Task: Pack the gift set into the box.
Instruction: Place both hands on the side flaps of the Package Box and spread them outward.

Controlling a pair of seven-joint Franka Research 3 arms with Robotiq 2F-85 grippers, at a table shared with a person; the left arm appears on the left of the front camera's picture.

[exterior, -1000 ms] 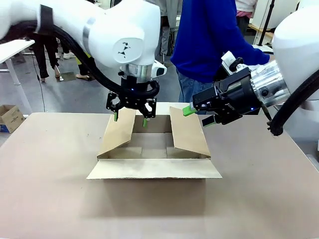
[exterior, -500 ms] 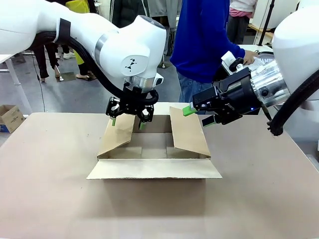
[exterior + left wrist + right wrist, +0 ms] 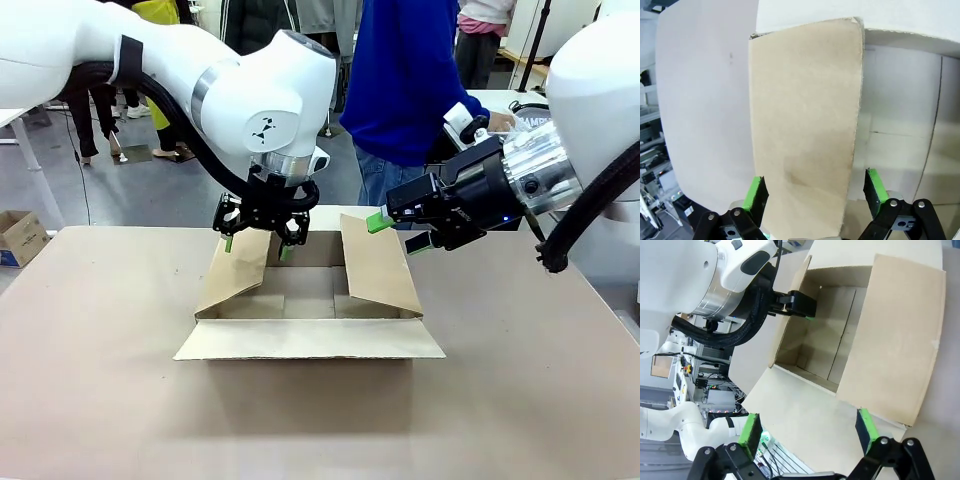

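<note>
Box point(image 3: 310, 340), side flap point(image 3: 805, 125) between spread fingers point(image 3: 756, 192) of left hand point(image 3: 256, 247)

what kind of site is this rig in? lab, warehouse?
Most likely an indoor robotics lab or test space, not a warehouse. The box sits on a plain work table with a person standing at it. White desks and cabled electronics stand nearby.
</note>
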